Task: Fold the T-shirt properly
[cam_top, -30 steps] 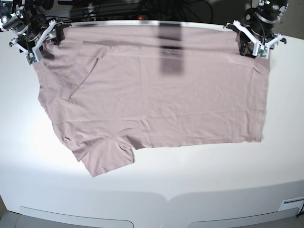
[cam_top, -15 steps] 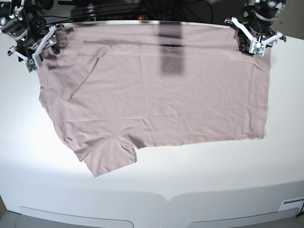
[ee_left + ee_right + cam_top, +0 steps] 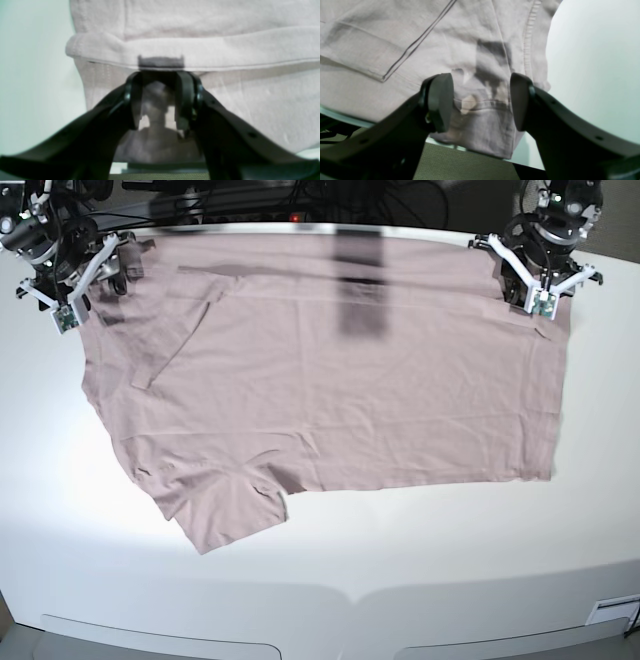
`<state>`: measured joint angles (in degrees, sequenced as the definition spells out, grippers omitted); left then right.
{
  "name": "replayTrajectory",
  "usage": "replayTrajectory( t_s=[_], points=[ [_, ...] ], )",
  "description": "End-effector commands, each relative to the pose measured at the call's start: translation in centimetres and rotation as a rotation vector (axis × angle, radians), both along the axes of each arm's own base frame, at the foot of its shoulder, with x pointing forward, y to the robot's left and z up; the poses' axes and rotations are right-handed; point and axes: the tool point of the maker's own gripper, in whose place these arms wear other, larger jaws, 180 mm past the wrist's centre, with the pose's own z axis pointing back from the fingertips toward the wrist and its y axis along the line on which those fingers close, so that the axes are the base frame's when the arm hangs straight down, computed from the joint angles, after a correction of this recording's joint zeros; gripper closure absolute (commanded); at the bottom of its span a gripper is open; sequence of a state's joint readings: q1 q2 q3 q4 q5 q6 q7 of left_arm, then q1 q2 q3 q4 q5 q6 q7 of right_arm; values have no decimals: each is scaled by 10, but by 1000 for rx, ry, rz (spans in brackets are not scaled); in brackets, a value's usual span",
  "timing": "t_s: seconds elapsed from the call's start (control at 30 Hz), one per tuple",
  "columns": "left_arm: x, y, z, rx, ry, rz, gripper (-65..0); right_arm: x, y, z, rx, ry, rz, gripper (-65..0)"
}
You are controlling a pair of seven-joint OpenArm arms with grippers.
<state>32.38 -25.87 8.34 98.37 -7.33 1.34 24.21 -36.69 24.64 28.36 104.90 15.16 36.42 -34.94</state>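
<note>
The mauve-pink T-shirt point(image 3: 340, 380) lies spread flat on the white table, with one sleeve pointing to the front left. Its far edge lies just short of the table's back edge. My left gripper point(image 3: 525, 280) sits at the shirt's far right corner. In the left wrist view its jaws point(image 3: 158, 97) stand apart, with fabric showing in the gap behind a rolled-over hem point(image 3: 200, 52). My right gripper point(image 3: 108, 275) is at the far left corner. In the right wrist view it point(image 3: 480, 100) is open wide and straddles the hemmed edge of the T-shirt point(image 3: 395, 37) without pinching it.
Bare white table point(image 3: 400, 570) runs along the front and both sides of the shirt. Dark cables and equipment point(image 3: 300, 195) lie beyond the table's back edge. A dark shadow bar point(image 3: 358, 290) falls across the shirt's far middle.
Both grippers drew slightly toward the table's front edge. The shirt lies almost as before.
</note>
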Motion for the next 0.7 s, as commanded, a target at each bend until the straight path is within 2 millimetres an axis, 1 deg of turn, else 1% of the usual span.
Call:
replayTrajectory(
  t_s=[0.0,0.13,0.2,0.33,0.5,0.57,0.67],
  points=[
    [-28,8,-17,32,140,8,-215,8,-1,10,-7,-36,15,-355],
    [-29,8,-17,35,152,8,-215,8,-2,10,-7,-37,14,-355],
    [-26,5,-14,31,144,5,-215,8,-2,10,-8,-38,11,-355],
    [-17,-2,-1,16,107,-8,-215,9,0,12,-9,-45,16,-356],
    [-8,-11,12,1,71,-20,-215,17,6,24,-16,-81,40,-356],
    [-6,-10,13,8,63,-25,-215,20,8,27,-18,-92,47,-356],
    [-3,-4,15,52,40,-29,-215,22,13,31,0,-107,51,-356]
  ],
)
